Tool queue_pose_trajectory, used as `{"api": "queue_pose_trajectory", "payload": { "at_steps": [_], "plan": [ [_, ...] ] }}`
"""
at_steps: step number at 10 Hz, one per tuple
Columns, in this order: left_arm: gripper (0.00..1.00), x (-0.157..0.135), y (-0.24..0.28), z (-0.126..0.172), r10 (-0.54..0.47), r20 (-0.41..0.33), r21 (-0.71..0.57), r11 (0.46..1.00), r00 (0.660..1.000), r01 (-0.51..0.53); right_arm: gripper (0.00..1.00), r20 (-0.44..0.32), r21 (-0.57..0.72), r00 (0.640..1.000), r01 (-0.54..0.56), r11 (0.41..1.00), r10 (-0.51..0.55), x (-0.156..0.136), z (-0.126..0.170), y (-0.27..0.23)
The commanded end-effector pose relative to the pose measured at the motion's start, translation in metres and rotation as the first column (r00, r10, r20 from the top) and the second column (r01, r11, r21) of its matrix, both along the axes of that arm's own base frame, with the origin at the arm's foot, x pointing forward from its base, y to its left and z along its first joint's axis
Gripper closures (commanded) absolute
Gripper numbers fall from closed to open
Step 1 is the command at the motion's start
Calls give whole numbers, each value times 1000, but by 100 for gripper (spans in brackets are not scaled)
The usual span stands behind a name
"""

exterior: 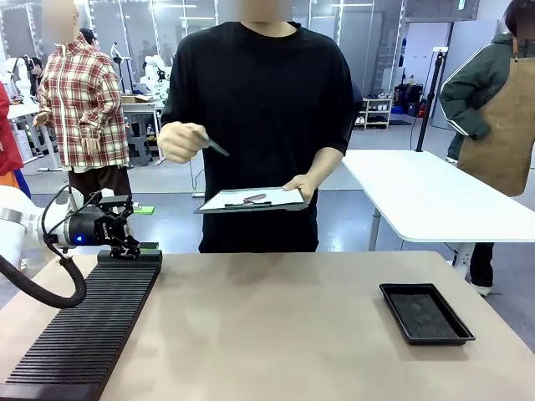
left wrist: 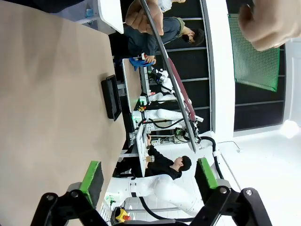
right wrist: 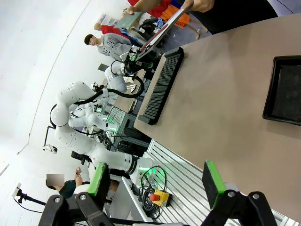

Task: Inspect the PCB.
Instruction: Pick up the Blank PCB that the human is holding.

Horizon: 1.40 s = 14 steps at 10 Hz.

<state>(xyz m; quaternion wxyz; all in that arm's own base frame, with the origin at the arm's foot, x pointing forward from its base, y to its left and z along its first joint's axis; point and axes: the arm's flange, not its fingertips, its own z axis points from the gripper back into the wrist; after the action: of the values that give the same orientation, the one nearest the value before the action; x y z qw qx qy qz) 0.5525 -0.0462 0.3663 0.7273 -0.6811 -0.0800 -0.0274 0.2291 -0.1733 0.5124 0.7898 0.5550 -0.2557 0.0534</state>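
Black ribbed rack (exterior: 84,326) on tan table (exterior: 276,334): far end sits right under left gripper (exterior: 125,248) jaws, rest runs back toward cam. Shallow black tray (exterior: 426,313) lies well apart, far to right of those jaws. Seen from right gripper (right wrist: 157,183), tray is ahead, upper-right of jaws, w/ rack ahead-left. Clipboard (exterior: 251,200) w/ 1 white sheet is up beyond left jaws, off table, edge-on ahead of them in wrist view. Green PCB above it. Person in black tee (exterior: 259,109) behind. White table (exterior: 418,192) further back.
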Motion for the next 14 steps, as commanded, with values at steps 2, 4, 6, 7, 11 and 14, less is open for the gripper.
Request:
{"api": "queue_pose_trajectory", "payload": {
  "at_steps": [2, 4, 6, 7, 11, 14],
  "plan": [
    [0, 0, 0, 1, 0, -8, -1, 1000, 1000, 0, 0, 6, 4, 1000, 1, 1000, -1, -1, 1, -1],
    [0, 0, 0, 1, 0, -8, -1, 1000, 1000, 0, 0, 6, 4, 1000, 1, 1000, -1, -1, 1, -1],
    [0, 0, 0, 0, 0, 0, 0, 1000, 1000, 0, 0, 6, 4, 1000, 1, 1000, -1, -1, 1, -1],
    [0, -19, 10, 16, -22, -10, -2, 1000, 1000, 22, 0, 6, 4, 1000, 1, 1000, -1, -1, 1, -1],
    [0, -149, 85, 76, -40, 34, 37, 999, 999, 39, 0, 6, 4, 1000, 1, 1000, -1, -1, 1, -1],
    [0, -225, 146, 70, 24, 99, 7, 1000, 995, -24, 0, 6, 4, 1000, 1, 1000, -1, -1, 1, -1]
  ]
}}
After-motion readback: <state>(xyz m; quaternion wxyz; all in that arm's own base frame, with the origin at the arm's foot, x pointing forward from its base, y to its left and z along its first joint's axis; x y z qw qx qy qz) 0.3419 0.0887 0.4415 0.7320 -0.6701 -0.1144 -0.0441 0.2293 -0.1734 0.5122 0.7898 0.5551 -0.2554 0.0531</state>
